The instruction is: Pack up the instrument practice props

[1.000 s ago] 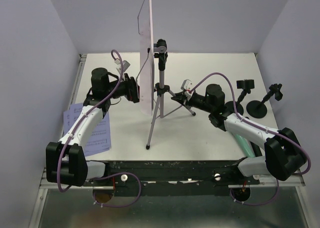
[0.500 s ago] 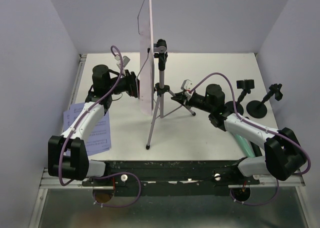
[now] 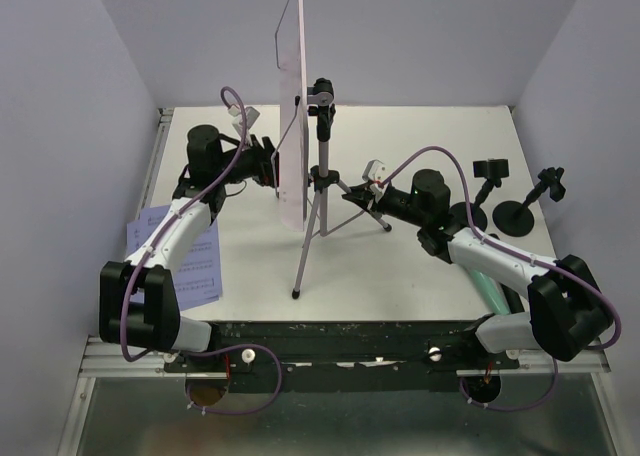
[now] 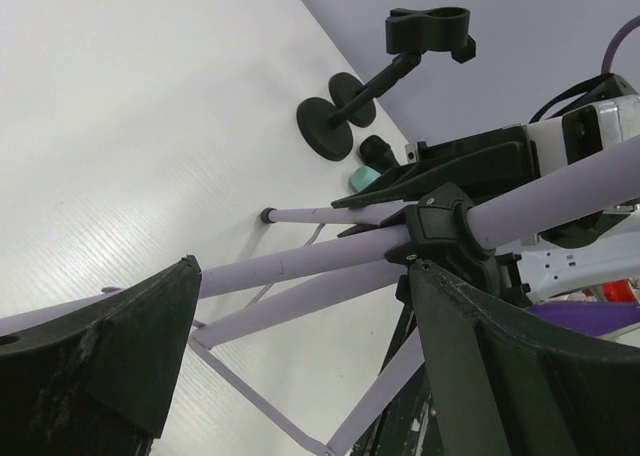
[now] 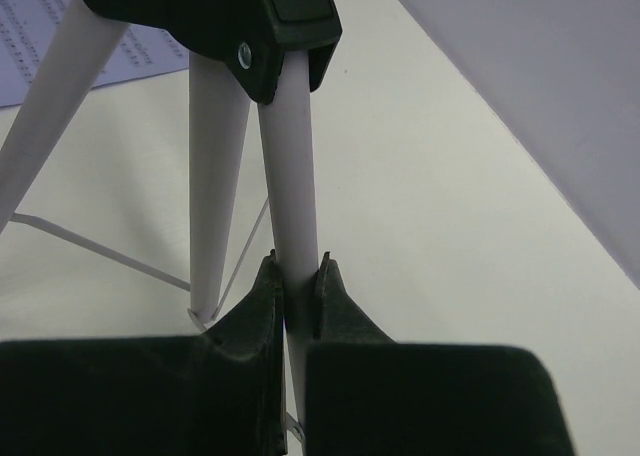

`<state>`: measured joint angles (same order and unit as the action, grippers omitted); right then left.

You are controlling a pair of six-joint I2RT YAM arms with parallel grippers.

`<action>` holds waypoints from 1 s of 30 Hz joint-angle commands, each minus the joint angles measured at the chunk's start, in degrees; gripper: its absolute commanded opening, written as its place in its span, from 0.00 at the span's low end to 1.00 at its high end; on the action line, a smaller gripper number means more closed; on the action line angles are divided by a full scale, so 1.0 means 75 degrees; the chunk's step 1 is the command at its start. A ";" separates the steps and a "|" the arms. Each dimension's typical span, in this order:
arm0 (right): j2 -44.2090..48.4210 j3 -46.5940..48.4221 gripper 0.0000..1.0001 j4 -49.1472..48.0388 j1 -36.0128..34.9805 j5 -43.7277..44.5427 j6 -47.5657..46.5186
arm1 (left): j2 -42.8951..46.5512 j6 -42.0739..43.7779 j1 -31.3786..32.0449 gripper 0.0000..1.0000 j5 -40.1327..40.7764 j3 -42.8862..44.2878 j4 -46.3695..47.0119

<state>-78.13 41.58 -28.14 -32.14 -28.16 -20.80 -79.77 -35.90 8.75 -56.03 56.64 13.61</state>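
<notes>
The lilac music rack (image 3: 291, 126) stands upright mid-table on its tripod legs (image 3: 308, 244). My right gripper (image 3: 352, 199) is shut on one tripod leg (image 5: 292, 176), just below the black hub (image 5: 245, 16). My left gripper (image 3: 277, 168) is open beside the rack's plate on its left. In the left wrist view, the open left gripper (image 4: 300, 276) frames the lilac legs (image 4: 300, 261). Two black mic holders (image 3: 470, 214) (image 3: 520, 214) stand at the right. A mint-green microphone (image 3: 490, 288) lies under my right arm. Sheet-music pages (image 3: 185, 261) lie at the left. A black microphone lies beside the mint-green one.
Purple walls close in the table on the left, back and right. The table's near edge is a black rail (image 3: 340, 331) with the arm bases. The mic holders (image 4: 330, 126) and the mint microphone's end (image 4: 365, 179) also show in the left wrist view.
My left gripper has moved a little farther back and closer to the rack's plate. The right gripper stays shut on the tripod leg; the rack has not moved.
</notes>
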 commanded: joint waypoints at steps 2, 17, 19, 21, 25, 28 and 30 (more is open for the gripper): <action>-0.0563 -0.0693 0.00 0.2334 0.0079 0.0005 0.0957 | -0.0075 0.0555 0.0052 0.94 0.0135 -0.0286 -0.0290; -0.0587 -0.0705 0.00 0.2299 0.0078 -0.0007 0.0957 | 0.0733 0.0720 0.0052 0.98 -0.1036 -0.0522 -0.0525; -0.0598 -0.0716 0.00 0.2299 0.0079 -0.0007 0.0968 | 0.0815 0.0674 0.0052 0.98 -0.0967 -0.0451 -0.0548; -0.0622 -0.0716 0.00 0.2299 0.0078 -0.0018 0.0957 | 0.0815 0.0592 0.0052 0.98 -0.0897 -0.0451 -0.0467; -0.0610 -0.0693 0.00 0.2287 0.0078 -0.0007 0.0945 | 0.0769 0.0264 0.0052 0.98 -0.0780 -0.0404 -0.0209; -0.0587 -0.0728 0.00 0.2287 0.0078 0.0005 0.0957 | 0.0675 0.0100 0.0052 0.98 -0.0488 -0.0217 -0.0185; -0.0598 -0.0716 0.00 0.2276 0.0078 0.0005 0.0945 | 0.0593 0.0029 0.0052 0.98 -0.0300 -0.0111 -0.0197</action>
<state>-78.37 41.28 -28.99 -32.14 -28.16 -20.58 -74.56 -33.69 8.86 -60.55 52.51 10.22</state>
